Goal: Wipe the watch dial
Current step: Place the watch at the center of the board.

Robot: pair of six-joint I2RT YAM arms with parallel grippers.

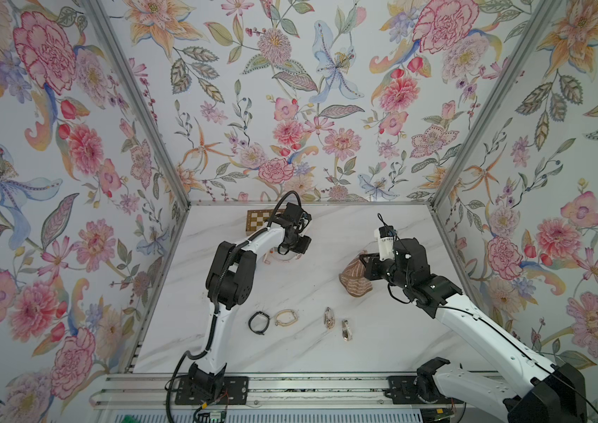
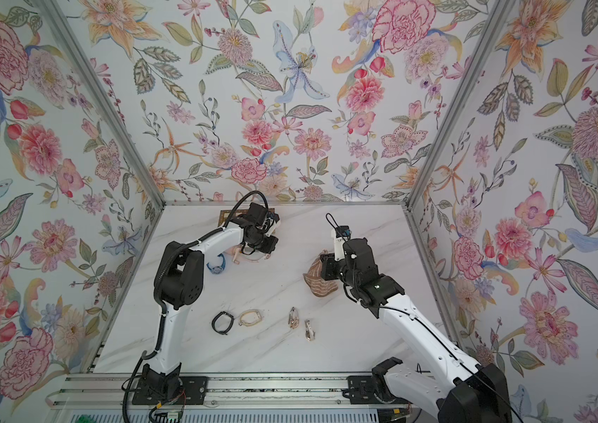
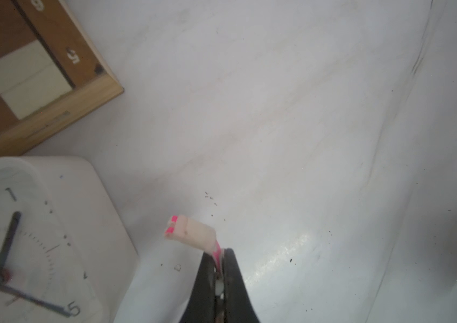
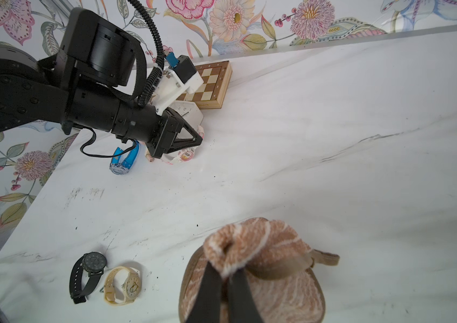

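Left gripper (image 3: 220,260): clenched on watch strap (image 3: 191,230), end jutting past fingertips. Right gripper (image 4: 228,272): clenched on cloth (image 4: 263,246). Risk: strap slips under wiping pressure.

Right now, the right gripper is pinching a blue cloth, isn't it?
Not quite: the cloth is brown, not blue. The right gripper is pinching it, as the right wrist view shows.

We find the right gripper (image 4: 223,268) closed on a brown striped cloth (image 4: 263,246). A black watch (image 4: 87,275) and a beige watch (image 4: 125,285) lie side by side near the counter (image 4: 333,167) edge; the left gripper (image 4: 199,137) touches a white watch (image 4: 185,155) beside the chessboard (image 4: 213,84).
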